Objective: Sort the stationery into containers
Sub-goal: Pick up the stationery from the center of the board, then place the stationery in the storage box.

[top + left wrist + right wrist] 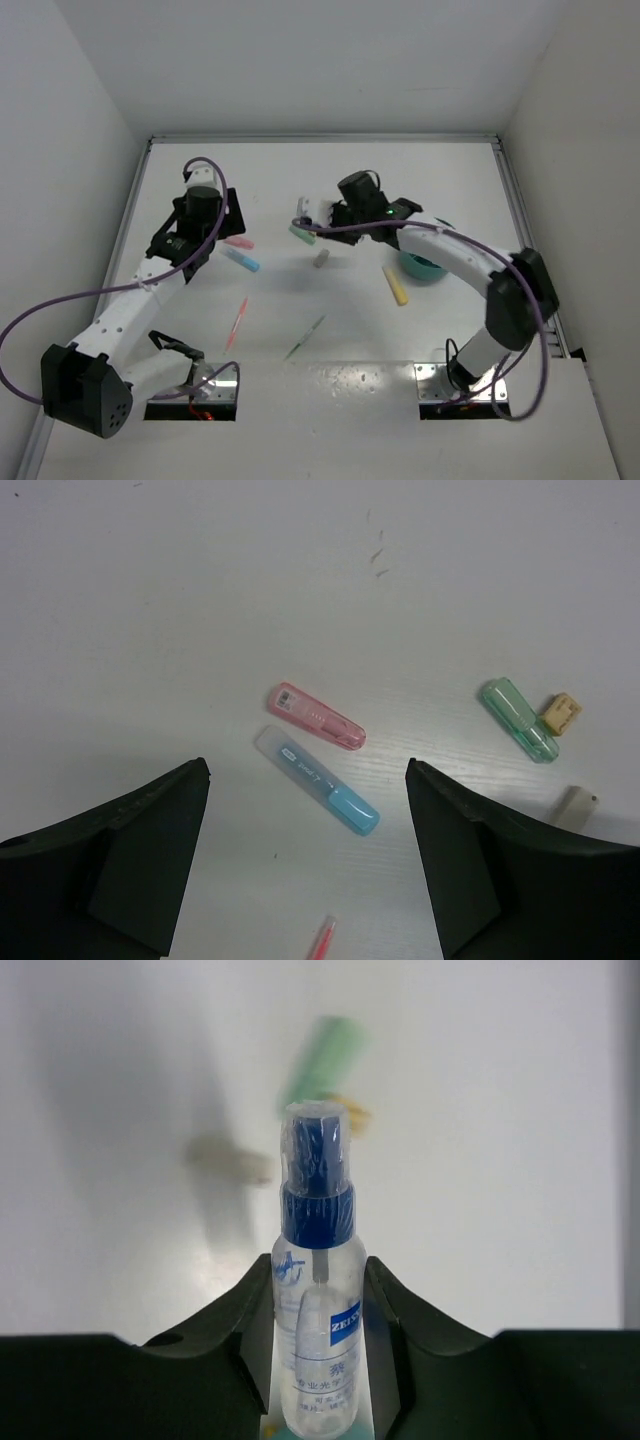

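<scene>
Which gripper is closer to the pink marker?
Left. The left gripper hangs open over the pink marker; the right gripper, holding a spray bottle, is by the green marker.

Bright, even light is falling from above on the white surface [330,200] in the top view, casting only faint, soft shadows; patchy glare is shining off its near edge. In the left wrist view the surface is reading grey, while the pink marker [316,716] and light blue marker [316,780] are showing sharp. In the right wrist view the spray bottle [318,1290] is sitting in crisp focus, the green marker [325,1060] and grey eraser [225,1160] behind it are blurring out, and a broad soft shadow is lying at the left.
</scene>
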`<state>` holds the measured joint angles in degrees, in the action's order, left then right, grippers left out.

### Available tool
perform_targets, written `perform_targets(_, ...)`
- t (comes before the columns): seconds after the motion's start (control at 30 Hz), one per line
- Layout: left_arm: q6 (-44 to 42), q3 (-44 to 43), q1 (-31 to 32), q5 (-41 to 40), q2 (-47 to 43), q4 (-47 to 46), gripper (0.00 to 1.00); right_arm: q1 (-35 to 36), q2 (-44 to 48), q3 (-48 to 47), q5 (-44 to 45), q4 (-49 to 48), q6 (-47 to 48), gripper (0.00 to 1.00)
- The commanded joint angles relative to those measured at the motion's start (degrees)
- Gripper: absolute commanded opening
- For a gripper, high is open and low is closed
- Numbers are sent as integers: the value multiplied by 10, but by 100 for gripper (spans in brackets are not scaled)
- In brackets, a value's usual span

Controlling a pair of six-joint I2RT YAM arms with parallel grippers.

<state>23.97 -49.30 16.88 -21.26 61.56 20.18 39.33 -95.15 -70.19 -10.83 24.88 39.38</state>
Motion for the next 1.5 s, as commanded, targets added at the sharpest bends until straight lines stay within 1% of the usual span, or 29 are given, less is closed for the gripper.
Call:
perform_targets(0.0, -9, 1, 0, 1, -19, -15, 85, -9, 102, 57, 209, -156, -271, 0)
perform_targets(0.07, -9, 6, 0, 6, -24, -15, 85, -15, 132, 80, 298, -149, -310, 0)
perform_targets(0.1, -9, 6, 0, 6, -24, -20, 85, -24, 154, 100, 344, -155, -356, 0)
perform_targets(0.13, -9, 6, 0, 6, -24, -20, 85, -24, 154, 100, 365, -155, -372, 0)
perform_targets(0.17, -9, 6, 0, 6, -24, -20, 85, -32, 167, 124, 377, -172, -391, 0)
perform_targets(0.2, -9, 6, 0, 12, -24, -20, 85, -37, 197, 139, 377, -182, -399, 0)
perform_targets(0.27, -9, 6, 0, 12, -24, -20, 85, -50, 227, 184, 377, -223, -428, 0)
perform_targets(0.33, -9, 6, 0, 12, -24, -20, 85, -64, 267, 210, 363, -252, -459, 0)
perform_targets(0.37, -9, 6, 0, 17, -24, -20, 85, -69, 283, 258, 368, -323, -459, 0)
perform_targets(0.4, -9, 6, 0, 17, -24, -20, 85, -69, 299, 289, 375, -372, -467, 0)
perform_targets(0.43, -9, 6, 0, 17, -24, -20, 85, -84, 331, 359, 382, -428, -461, 0)
perform_targets(0.5, -9, 6, 0, 17, -24, -20, 85, -90, 337, 404, 425, -558, -455, 0)
perform_targets(0.57, -9, 6, 0, 17, -24, -20, 85, -104, 325, 412, 426, -580, -461, 0)
perform_targets(0.7, -9, 6, 0, 24, -19, -20, 85, -116, 325, 455, 389, -679, -461, 0)
perform_targets(0.87, -9, 6, 0, 24, -19, -20, 85, -122, 309, 472, 376, -744, -448, 0)
perform_targets(1.17, -9, 6, 0, 29, -19, -20, 85, -144, 277, 478, 371, -761, -461, 0)
perform_targets(1.47, -9, 6, 0, 29, -19, -20, 85, -160, 243, 467, 365, -748, -473, 0)
